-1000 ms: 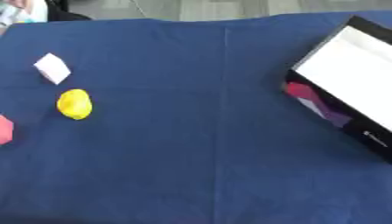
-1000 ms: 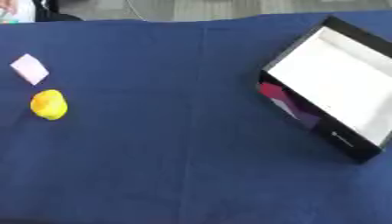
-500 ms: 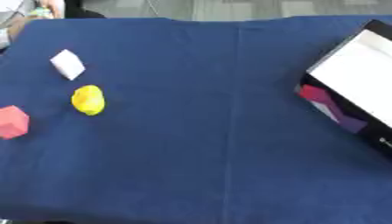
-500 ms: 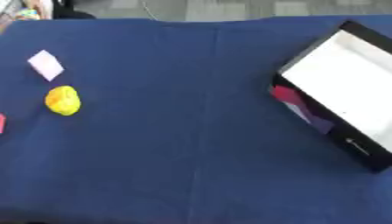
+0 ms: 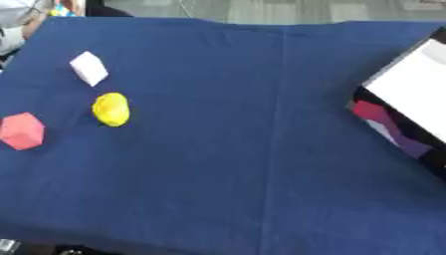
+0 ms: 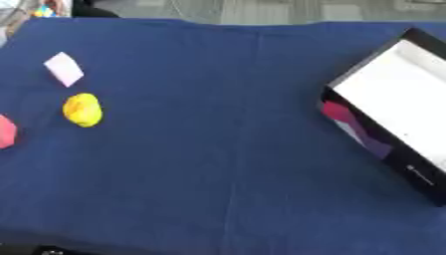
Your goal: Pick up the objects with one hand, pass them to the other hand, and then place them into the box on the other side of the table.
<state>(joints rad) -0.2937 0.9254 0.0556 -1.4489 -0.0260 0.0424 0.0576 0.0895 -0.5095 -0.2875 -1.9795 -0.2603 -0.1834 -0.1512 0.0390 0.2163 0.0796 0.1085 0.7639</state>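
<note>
Three small objects lie on the left part of the blue cloth: a white block [image 5: 89,67] farthest back, a yellow rounded object [image 5: 111,109] in front of it, and a pinkish-red faceted block [image 5: 21,131] near the left edge. On the right stands the black box [image 6: 393,110], its white inside facing up and a magenta and purple pattern on its near side wall. Neither of my hands shows in either eye view.
The blue cloth [image 5: 253,149] covers the whole table, with a crease running front to back through its middle. Grey floor lies beyond the far edge. A bit of colourful clutter sits at the far left corner [image 5: 52,7].
The whole picture has shifted right, so the camera has moved. The pinkish-red block has come more fully into the left eye view. The objects themselves lie as before.
</note>
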